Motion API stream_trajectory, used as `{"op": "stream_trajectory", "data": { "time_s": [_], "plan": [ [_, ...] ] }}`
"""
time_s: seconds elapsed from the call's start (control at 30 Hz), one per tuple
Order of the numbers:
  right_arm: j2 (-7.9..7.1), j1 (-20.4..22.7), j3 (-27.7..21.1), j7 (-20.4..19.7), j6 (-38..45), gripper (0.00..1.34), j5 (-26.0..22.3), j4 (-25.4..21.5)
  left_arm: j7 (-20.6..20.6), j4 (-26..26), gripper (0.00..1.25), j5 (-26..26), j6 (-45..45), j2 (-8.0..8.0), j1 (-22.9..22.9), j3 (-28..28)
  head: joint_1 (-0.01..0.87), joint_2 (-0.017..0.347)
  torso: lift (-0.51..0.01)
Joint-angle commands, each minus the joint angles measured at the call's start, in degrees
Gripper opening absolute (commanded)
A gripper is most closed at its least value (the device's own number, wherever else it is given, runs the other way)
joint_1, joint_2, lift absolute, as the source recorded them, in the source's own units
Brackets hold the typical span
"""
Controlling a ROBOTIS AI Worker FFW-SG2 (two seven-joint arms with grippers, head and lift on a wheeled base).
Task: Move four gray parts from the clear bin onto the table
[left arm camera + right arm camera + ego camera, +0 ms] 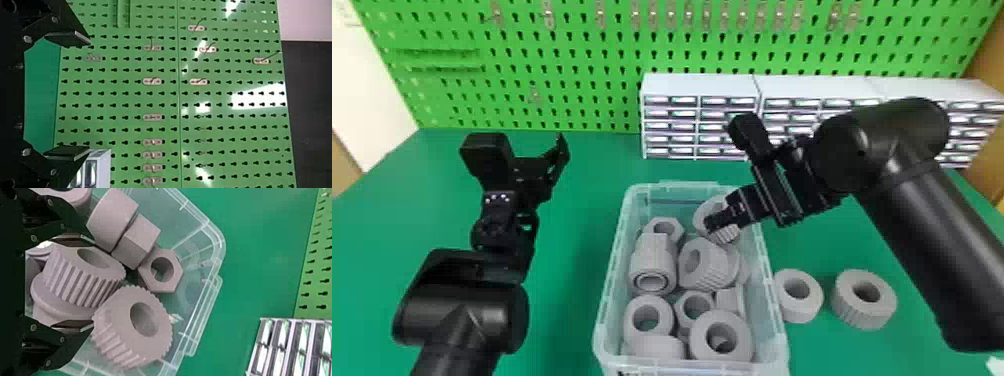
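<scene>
Fingers (560, 151) gape on both arms (922, 225); two gray parts (807, 306) rest on the table (592, 165).

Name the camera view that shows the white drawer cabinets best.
The head view: it shows the drawer cabinets side by side, partly hidden by the right arm. The right wrist view shows some drawer fronts turned sideways; the left wrist view catches one corner beyond a finger.

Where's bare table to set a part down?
Table between left arm and clear bin; also behind the bin, up to the drawer cabinets. Crowded: inside the bin, gray parts plus right gripper; beside it, two gray rings.
</scene>
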Motion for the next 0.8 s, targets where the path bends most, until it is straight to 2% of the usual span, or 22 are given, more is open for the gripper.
{"op": "stream_trajectory", "data": {
  "time_s": [0.0,0.77],
  "plan": [
    [0.19,-0.1,0.9,0.0,-0.5,0.81,-1.7,0.7,0.0,0.0,0.95,0.0,0.0,0.00,0.0,0.0,0.693,0.072,-0.052],
    [0.89,-1.8,4.6,0.0,-0.2,0.81,-2.7,5.0,0.0,-0.5,0.95,-0.2,0.0,0.00,0.3,0.3,0.693,0.072,-0.052]
  ]
}}
